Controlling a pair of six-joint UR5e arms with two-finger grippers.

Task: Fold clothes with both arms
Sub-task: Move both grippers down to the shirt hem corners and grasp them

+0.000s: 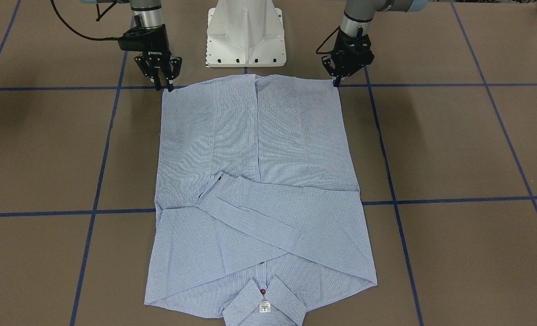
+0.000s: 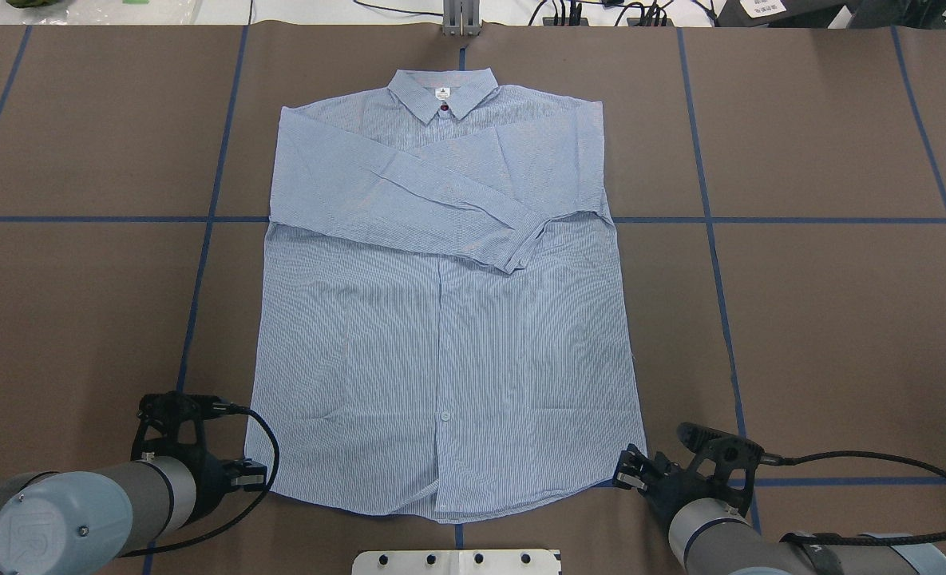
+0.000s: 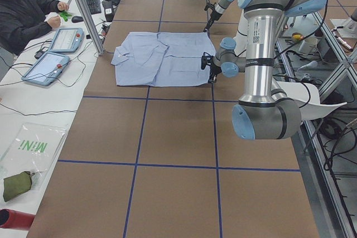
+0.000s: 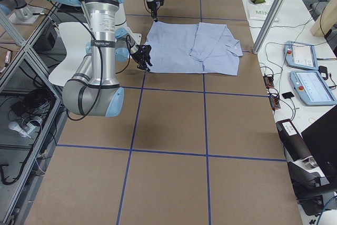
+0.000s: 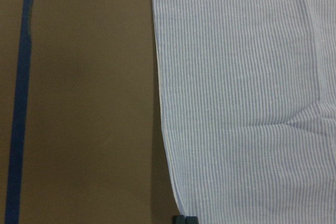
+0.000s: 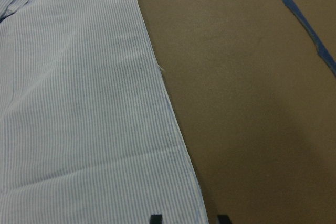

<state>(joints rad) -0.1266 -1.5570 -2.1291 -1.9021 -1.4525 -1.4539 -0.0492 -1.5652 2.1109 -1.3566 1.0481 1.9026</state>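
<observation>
**Shirt flat, a hand at each hem corner**

The shirt (image 2: 441,335) lies flat and face up in the middle of the worktop (image 2: 824,319). Its collar (image 2: 443,89) is on the side far from me, and its hem runs along the near side, just in front of my white base (image 1: 245,36). A dark red button (image 1: 263,291) shows at the neck, with the small white label (image 1: 264,307) close by it. Both sleeves are folded in across the chest. The sleeve (image 2: 393,188) from my left side lies on top and slants down to its cuff (image 2: 520,249), past the button placket.

My left hand (image 1: 337,81) sits low at the hem corner on my left. In its wrist camera the fingertips (image 5: 185,219) look pressed together right at the cloth's edge. I cannot tell whether any cloth is caught between them.

My right hand (image 1: 164,85) is at the other hem corner, and it is spread. Its wrist camera shows two fingertips (image 6: 156,217) apart, one over the cloth and the other over bare worktop, with the shirt's side edge running between them.

The worktop is brown and marked into squares by blue tape lines (image 2: 800,220). In the view from my left, a person (image 3: 22,15) sits at a white side table beyond the shirt's collar end, with two tablet-like controllers (image 3: 47,66) lying on it.
</observation>
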